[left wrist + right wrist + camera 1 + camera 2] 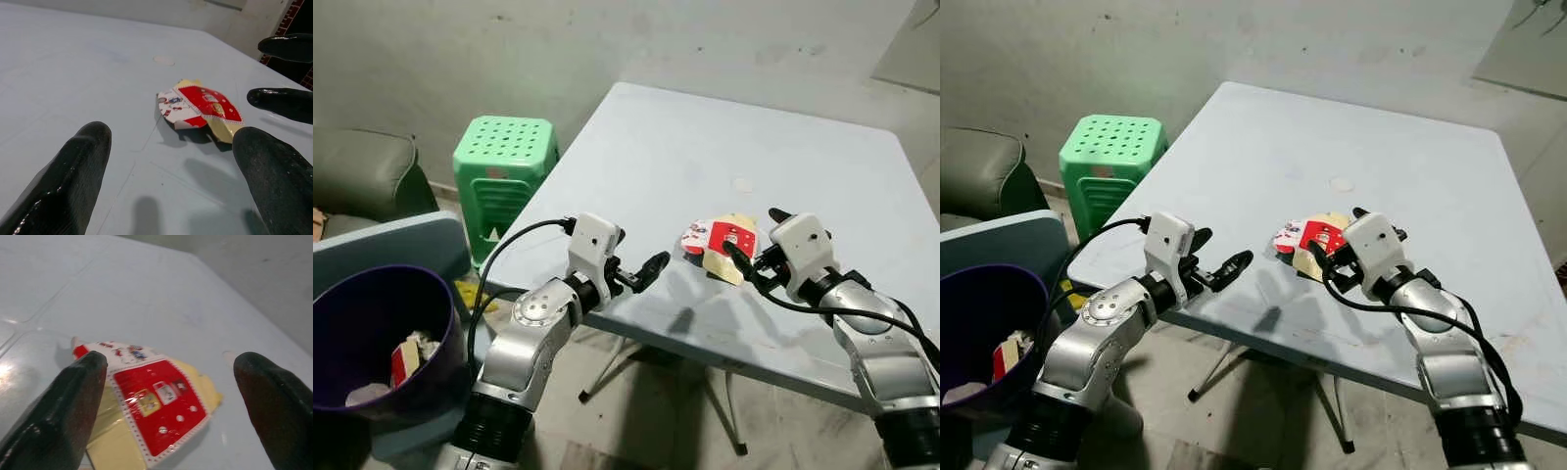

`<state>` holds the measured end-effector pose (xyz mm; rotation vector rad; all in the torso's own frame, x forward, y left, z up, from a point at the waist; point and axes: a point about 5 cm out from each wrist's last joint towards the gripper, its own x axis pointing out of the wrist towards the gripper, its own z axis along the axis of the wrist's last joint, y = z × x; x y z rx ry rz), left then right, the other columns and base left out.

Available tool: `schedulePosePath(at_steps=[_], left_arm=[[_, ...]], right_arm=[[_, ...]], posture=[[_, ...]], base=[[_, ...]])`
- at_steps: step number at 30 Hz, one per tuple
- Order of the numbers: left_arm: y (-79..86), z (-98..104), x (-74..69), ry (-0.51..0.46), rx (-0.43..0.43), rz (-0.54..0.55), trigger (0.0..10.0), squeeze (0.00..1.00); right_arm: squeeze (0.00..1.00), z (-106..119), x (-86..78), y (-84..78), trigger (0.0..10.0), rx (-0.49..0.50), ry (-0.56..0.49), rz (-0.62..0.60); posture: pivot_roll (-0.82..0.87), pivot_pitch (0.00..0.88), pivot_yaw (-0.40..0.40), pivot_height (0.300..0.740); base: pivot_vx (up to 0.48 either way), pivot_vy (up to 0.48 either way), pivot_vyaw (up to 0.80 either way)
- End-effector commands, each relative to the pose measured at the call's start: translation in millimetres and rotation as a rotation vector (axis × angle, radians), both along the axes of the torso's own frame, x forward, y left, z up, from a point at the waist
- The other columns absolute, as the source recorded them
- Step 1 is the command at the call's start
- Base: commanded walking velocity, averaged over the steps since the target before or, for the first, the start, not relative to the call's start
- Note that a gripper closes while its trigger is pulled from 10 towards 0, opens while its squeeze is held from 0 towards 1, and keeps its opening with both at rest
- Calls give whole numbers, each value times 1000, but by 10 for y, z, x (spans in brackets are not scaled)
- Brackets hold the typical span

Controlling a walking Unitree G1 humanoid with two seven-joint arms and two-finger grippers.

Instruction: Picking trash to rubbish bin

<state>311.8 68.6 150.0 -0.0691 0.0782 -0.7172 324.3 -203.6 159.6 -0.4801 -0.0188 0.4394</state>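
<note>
In the left eye view, a pale blue table (705, 147) runs away from the robot. A crumpled red, white and yellow wrapper (718, 242) lies on it close to the near edge, roughly midway along that edge, with bare tabletop all around it and a wide free stretch toward the far edge. The right gripper (759, 245) sits over the table just beside the wrapper, fingers spread apart, one on each side of the wrapper's near end. The left gripper (641, 269) hangs at the near edge toward the table's left corner, fingers parted, gripping nothing. Left of the table, off its edge, stand a green plastic stool (501, 171) and a purple rubbish bin (386, 333) with scraps already inside.

The right eye view shows the same layout; a faint round mark (1341, 183) sits on the tabletop beyond the wrapper.

In the left wrist view, the parted black fingers (73, 181) frame the wrapper, which lies apart from them with bare table between.

In the right wrist view, the wrapper lies between the spread fingers (63, 406) on the tabletop. Its red panel carries small printed pictures and a dotted white border; the writing is too small to read.
</note>
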Motion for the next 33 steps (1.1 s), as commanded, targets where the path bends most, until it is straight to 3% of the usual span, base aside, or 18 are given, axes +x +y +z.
schedulePosePath(at_steps=[1,9,20,33], left_arm=[[-18,49,-29,-10,0,-9,10000,0],[24,76,-51,-7,-2,4,10000,0],[63,107,-46,-5,-16,30,10000,0],[59,136,-52,-9,-14,20,10000,0]], right_arm=[[0,-1,33,-15,10000,-23,6,45],[0,-60,158,23,10000,-48,47,141],[0,-38,179,97,10000,-91,44,270],[0,-57,237,257,10000,-107,15,285]], posture=[[-183,198,-78,740],[-164,204,-83,740],[-155,196,-92,740],[-149,205,-90,740]], base=[[0,0,0],[0,0,0],[0,0,0],[0,0,0]])
